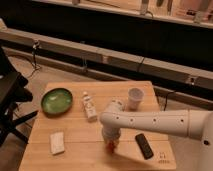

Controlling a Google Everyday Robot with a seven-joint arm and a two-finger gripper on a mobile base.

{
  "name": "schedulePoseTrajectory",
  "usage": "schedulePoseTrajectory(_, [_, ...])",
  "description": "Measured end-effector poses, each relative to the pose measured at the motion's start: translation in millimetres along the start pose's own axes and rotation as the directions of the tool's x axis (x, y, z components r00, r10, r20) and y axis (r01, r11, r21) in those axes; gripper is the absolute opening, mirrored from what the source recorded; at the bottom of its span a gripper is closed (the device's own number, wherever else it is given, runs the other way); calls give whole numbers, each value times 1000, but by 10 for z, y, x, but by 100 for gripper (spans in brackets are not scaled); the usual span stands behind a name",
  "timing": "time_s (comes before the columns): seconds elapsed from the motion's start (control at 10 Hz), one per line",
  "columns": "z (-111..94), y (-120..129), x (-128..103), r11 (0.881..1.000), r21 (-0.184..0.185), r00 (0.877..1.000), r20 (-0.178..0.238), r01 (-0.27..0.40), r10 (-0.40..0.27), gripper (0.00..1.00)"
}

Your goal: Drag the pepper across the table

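Observation:
The pepper [110, 146] is a small red-orange chili on the light-wood table [80, 155], only partly visible below the end of my arm. My gripper [110, 140] points down right over it at the table's front middle; the white arm [155, 122] reaches in from the right and hides most of the gripper. A black remote [144, 145] lies on the table to the right of the pepper.
A green plate [56, 100] sits at the left back. A small white bottle [89, 107] stands mid-table, a white cup [135, 97] behind the arm, a white sponge [57, 142] at front left. A black chair [10, 100] stands left of the table.

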Motion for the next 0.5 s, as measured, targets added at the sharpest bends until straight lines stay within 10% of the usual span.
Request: schedulePoseTrajectory(0.5, [-45,293,48,1000,9,1000,2,-7,7,0])
